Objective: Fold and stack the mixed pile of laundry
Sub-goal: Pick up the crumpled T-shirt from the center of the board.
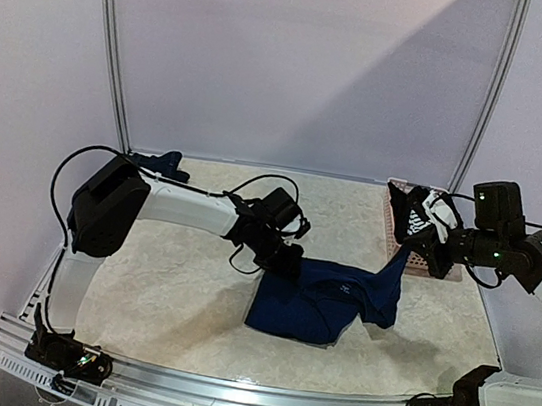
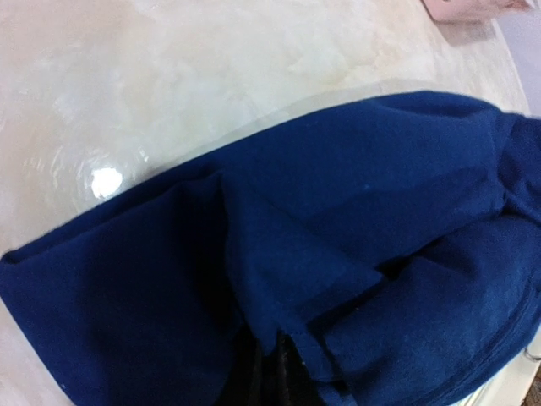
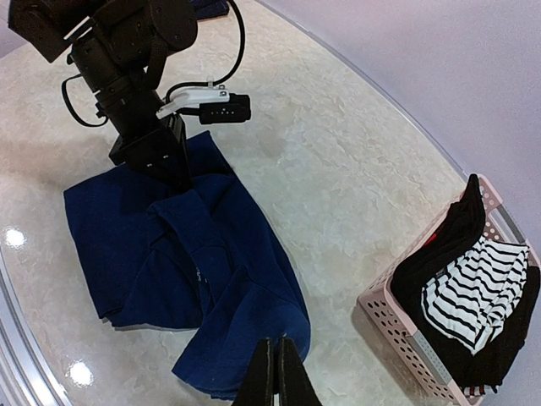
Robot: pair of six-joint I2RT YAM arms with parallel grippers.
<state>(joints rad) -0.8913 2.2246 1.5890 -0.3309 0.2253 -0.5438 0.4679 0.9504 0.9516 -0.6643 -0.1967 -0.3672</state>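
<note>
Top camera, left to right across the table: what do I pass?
small dark blue garment at the back → left gripper → navy garment → pink basket

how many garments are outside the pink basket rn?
2. Navy shirt at table centre, corner held by right tool; small dark blue piece at its far left edge. Basket holds more, striped one on top; some may be hidden.

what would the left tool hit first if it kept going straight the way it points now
The navy garment: the left tool points down into its edge and seems clamped on the fabric. Just beneath lies the table, though depth is hard to judge.
</note>
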